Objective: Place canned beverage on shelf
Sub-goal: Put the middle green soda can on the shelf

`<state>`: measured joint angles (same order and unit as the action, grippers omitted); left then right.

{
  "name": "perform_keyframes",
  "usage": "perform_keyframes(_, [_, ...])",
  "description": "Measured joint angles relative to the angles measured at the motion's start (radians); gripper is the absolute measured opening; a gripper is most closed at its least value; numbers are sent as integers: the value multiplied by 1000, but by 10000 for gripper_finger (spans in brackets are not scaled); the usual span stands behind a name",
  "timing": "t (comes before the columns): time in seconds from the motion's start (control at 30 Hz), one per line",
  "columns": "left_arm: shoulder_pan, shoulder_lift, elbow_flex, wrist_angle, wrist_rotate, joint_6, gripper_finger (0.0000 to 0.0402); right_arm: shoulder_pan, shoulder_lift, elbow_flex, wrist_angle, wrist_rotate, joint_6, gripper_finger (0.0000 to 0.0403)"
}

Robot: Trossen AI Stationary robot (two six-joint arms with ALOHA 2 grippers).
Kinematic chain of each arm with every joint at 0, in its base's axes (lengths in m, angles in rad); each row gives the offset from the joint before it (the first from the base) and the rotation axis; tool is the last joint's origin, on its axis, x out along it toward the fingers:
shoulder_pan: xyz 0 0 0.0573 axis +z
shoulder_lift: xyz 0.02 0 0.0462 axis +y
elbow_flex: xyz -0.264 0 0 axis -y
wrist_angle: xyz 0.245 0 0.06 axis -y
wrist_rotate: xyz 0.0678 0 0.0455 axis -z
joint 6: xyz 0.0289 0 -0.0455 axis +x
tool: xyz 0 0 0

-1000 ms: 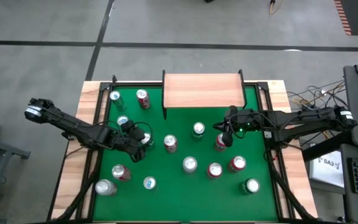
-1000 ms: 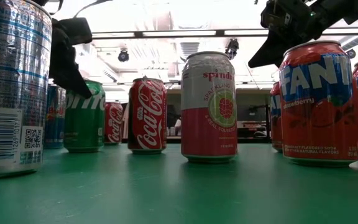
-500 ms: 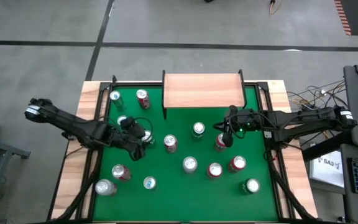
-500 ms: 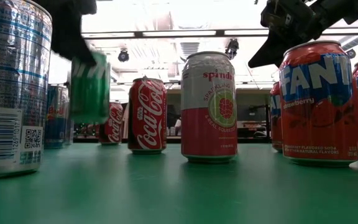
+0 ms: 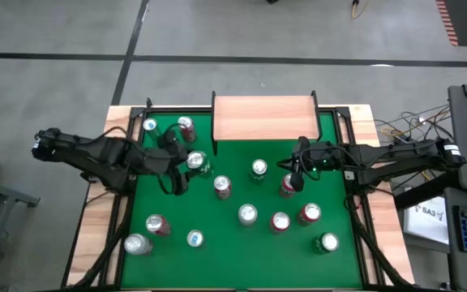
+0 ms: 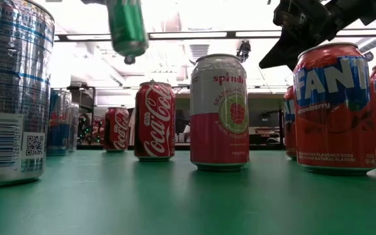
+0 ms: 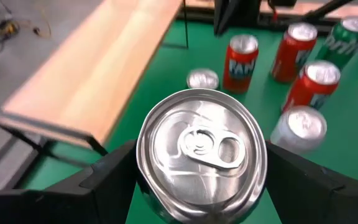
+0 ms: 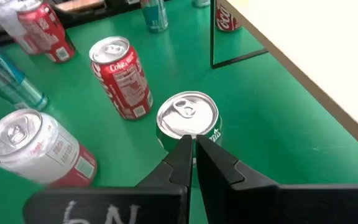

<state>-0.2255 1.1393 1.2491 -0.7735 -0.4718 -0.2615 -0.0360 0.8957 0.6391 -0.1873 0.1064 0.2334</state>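
The left tool (image 7: 197,180), clamped on the green Sprite can (image 6: 128,27), has lifted it off the green surface (image 5: 242,158) toward the shelf (image 5: 263,118) (right tool (image 8: 192,158) together, idle).

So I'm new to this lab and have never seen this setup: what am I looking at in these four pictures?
It is a robot with two dark arms at a green table, each ending in a two-fingered tool. One picture looks straight down from above, one looks level across the tabletop, and two come from cameras on the arms' wrists. Many drink cans stand on the table, among them a Coca-Cola can and a pink Spindrift can. At the far edge is a low shelf with a wooden top, bare of cans. The left tool grips a green can and holds it in the air above the table; its silver lid fills the left wrist picture. The right tool is shut, holds nothing, and hangs over another green can.
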Motion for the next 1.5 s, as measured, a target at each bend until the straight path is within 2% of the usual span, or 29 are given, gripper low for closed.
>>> perform_keyframes(0.2, [100,97,130,-19,88,176,284,1,-4,60,-55,-2,-13,13])
perform_keyframes(0.4, [256,210,260,-38,231,345,283,2,-6,71,-72,-89,-26,13])
perform_keyframes(0.63, [413,360,412,-60,405,506,283,1,-6,71,-91,-88,-36,13])
perform_keyframes(1.1, [632,644,701,-202,653,777,283,1,-6,71,-112,-88,-36,13])
perform_keyframes(1.5, [724,812,919,-322,741,911,283,1,-6,71,-115,-88,-36,13])
